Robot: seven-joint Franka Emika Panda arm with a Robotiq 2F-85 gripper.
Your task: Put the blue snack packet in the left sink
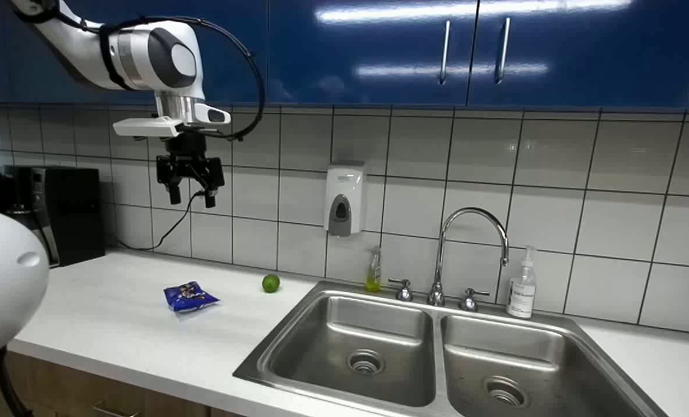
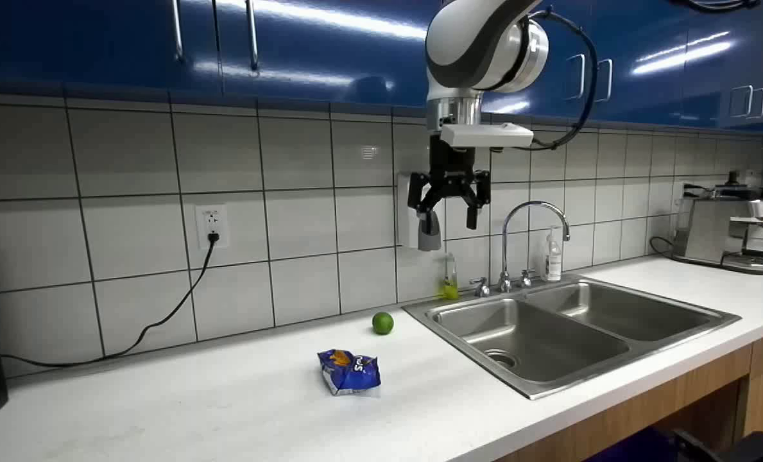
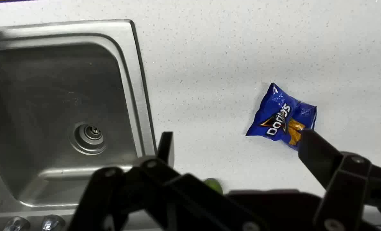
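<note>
Black gripper up in the air, fingers parted, unloaded. Packet, crinkled glossy blue foil, on the white speckled counter, near green ball. Left sink: stainless, rounded-corner rectangle, circular drain.

In the wrist view we read one brand, "Doritos", in white letters running aslant up the front of the blue snack packet. Smaller pale print near one end of it we cannot make out. In an exterior view we note printing on the clear pump bottle and faint marking on the wall dispenser, both too small to read. Marks on the wall outlet in an exterior view are likewise illegible.
</note>
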